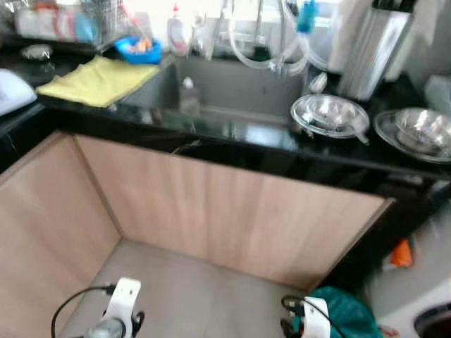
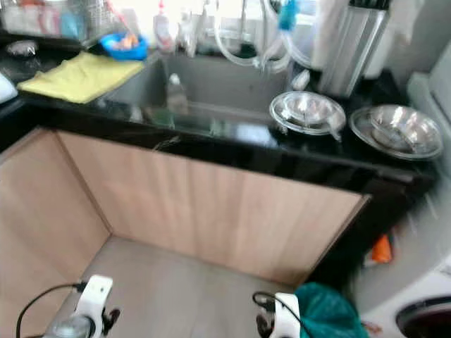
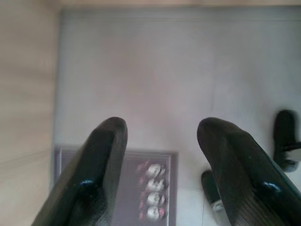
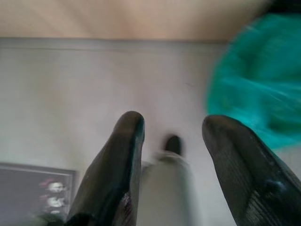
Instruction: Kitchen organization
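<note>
While both arms hang, two steel bowls (image 1: 329, 113) on counter (image 1: 268, 151), one yellow cloth (image 1: 99, 79)

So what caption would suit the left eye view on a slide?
Black kitchen counter with grey sink, yellow cloth and two steel bowls, seen above wood-panelled cabinets.
</note>
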Tool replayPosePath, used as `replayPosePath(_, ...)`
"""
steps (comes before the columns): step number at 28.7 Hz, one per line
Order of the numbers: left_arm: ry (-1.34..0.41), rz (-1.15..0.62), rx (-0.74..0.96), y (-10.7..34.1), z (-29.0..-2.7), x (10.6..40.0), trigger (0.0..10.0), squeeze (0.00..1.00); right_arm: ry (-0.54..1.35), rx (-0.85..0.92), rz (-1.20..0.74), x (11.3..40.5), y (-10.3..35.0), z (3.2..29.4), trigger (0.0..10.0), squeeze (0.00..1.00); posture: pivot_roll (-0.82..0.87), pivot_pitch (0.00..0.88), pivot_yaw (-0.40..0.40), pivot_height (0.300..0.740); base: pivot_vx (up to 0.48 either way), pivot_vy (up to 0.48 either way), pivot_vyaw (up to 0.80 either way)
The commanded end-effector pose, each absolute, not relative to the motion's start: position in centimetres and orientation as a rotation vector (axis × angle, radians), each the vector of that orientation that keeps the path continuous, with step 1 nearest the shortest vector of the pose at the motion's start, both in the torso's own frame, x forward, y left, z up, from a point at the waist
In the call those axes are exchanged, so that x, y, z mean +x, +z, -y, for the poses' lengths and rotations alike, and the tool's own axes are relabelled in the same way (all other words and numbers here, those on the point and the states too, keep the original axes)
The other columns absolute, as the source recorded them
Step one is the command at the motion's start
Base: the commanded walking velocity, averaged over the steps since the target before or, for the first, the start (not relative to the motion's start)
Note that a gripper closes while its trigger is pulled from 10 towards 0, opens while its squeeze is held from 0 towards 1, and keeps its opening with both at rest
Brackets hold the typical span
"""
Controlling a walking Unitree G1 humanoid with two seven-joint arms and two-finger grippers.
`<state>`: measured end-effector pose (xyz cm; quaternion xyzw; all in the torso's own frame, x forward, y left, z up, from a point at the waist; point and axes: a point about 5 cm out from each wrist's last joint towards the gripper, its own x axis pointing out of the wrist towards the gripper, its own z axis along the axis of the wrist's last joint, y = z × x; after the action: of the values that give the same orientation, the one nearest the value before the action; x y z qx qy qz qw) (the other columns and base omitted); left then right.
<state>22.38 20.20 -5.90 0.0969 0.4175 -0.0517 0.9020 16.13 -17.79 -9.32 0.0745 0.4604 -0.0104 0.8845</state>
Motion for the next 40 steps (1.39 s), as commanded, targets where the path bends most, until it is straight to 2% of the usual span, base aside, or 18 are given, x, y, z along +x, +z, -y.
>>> replayPosePath(1,-0.107,-0.868,0.205,-5.91,-20.61,22.24,10.0,0.0,-0.025,0.165,-0.951,16.32,-9.25,17.69,10.0,0.0,0.04,0.0,0.004,0.74,0.334,0.0,-0.44)
replayPosePath(12,-0.113,-0.868,0.202,-5.89,-20.58,22.27,10.0,0.0,-0.032,0.165,-0.941,16.37,-9.2,17.75,10.0,0.0,0.04,0.0,0.004,0.74,0.313,0.0,-0.04)
replayPosePath(40,-0.134,-0.856,0.201,-5.87,-20.23,22.35,10.0,0.0,-0.031,0.163,-0.937,16.36,-9.2,17.73,10.0,0.0,0.04,0.0,0.005,0.74,0.0,0.0,0.0)
